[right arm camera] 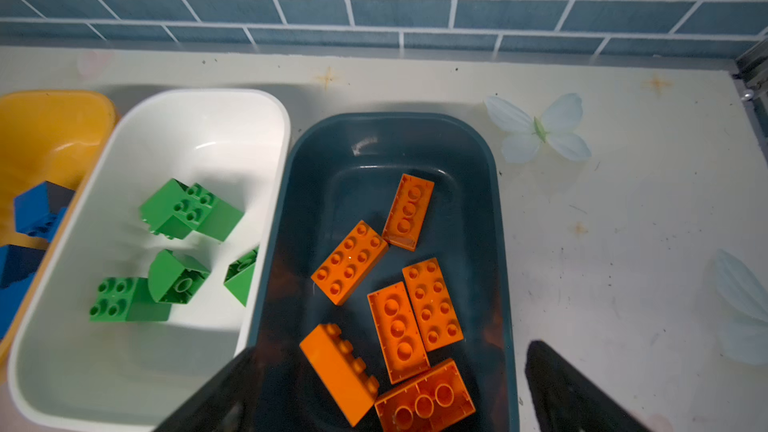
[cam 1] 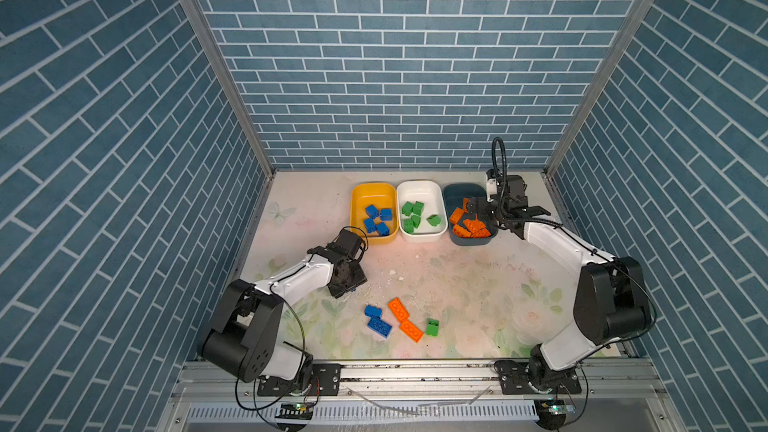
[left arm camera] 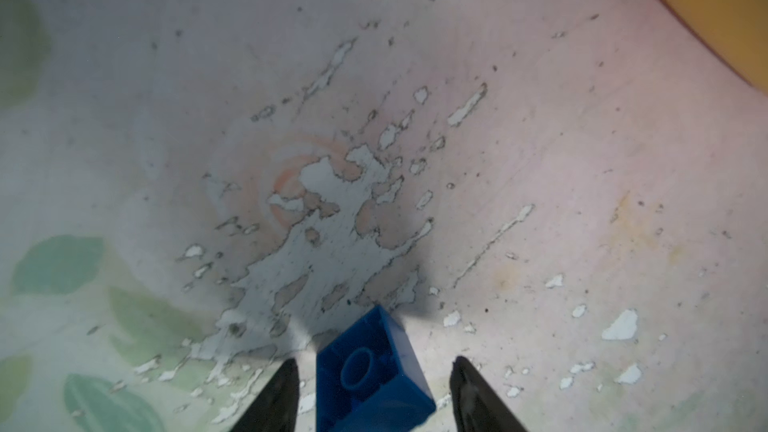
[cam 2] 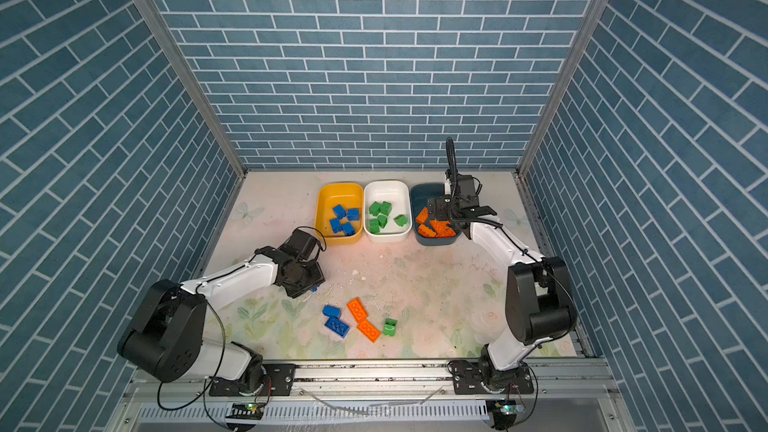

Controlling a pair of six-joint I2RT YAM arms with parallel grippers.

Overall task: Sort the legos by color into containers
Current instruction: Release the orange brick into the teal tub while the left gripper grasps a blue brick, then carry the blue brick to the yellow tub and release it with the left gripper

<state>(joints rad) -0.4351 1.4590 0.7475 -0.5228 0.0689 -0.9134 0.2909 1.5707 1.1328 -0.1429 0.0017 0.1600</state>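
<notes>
My left gripper [left arm camera: 373, 361] is low over the mat at the left [cam 1: 347, 288], open. A blue lego [left arm camera: 386, 392] lies tilted between its jaws, with a gap on each side. My right gripper [right arm camera: 392, 347] hangs open and empty over the dark teal container [cam 1: 454, 192], which holds several orange legos [right arm camera: 349, 261]. The white container [cam 1: 419, 184] holds several green legos [cam 1: 412, 214]. Several blue ones [cam 1: 376, 218] lie in the yellow container [cam 1: 373, 187]. Loose near the front are two blue legos [cam 1: 379, 325], two orange [cam 1: 398, 309] and one green [cam 1: 432, 327].
The three containers stand side by side at the back of the floral mat [cam 1: 457, 284]. Brick-pattern walls close in the back and both sides. A metal rail [cam 1: 415, 371] with both arm bases runs along the front edge.
</notes>
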